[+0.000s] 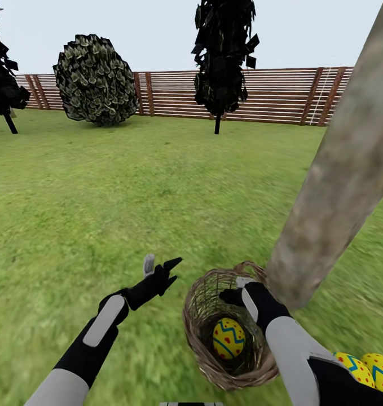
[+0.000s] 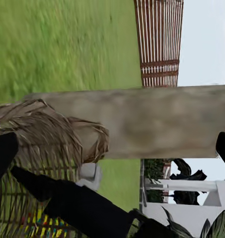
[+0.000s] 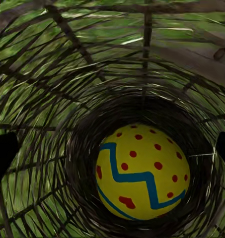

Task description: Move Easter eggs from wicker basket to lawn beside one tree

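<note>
Egg 1 lies at the bottom of the basket, beside the tree; it looks smooth, rounded and light, so grip its middle. Right gripper is inside the rim, jaws spread and empty; left gripper is open.

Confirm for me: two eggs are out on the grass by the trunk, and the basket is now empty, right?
Not quite. The wicker basket is not empty: one Easter egg lies at its bottom, as the right wrist view shows. Two eggs are indeed out on the grass near the tree trunk.

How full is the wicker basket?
Nearly empty: one Easter egg lies in the wicker basket; two eggs rest on the lawn.
</note>
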